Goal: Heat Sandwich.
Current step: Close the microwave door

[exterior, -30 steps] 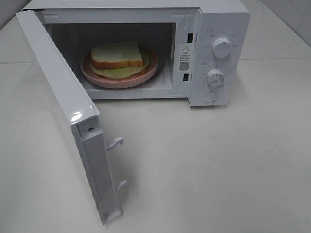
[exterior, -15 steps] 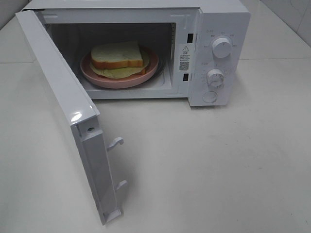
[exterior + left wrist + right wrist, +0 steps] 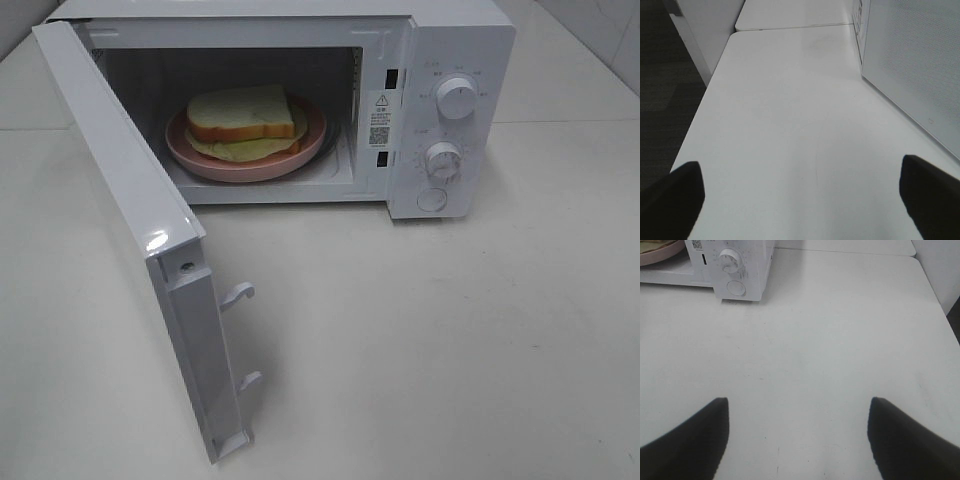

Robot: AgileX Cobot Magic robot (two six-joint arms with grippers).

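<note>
Nothing has shifted since earlier: the sandwich (image 3: 240,113) sits on its pink plate (image 3: 192,158) inside the microwave (image 3: 470,40) at 11 o'clock, ready for heating. The door (image 3: 120,180) stands open toward 7 o'clock. Left gripper (image 3: 801,172) and right gripper (image 3: 798,407) hover spread and empty, likely awaiting door closing.

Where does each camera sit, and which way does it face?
Exterior high: up high, looking down into the open microwave at the sandwich; no arms.
Left wrist: low over the table, facing along the door; open left gripper shows.
Right wrist: low over the table, facing the control panel; open right gripper shows.
Shared: exterior and right wrist both show the control panel and plate.
</note>
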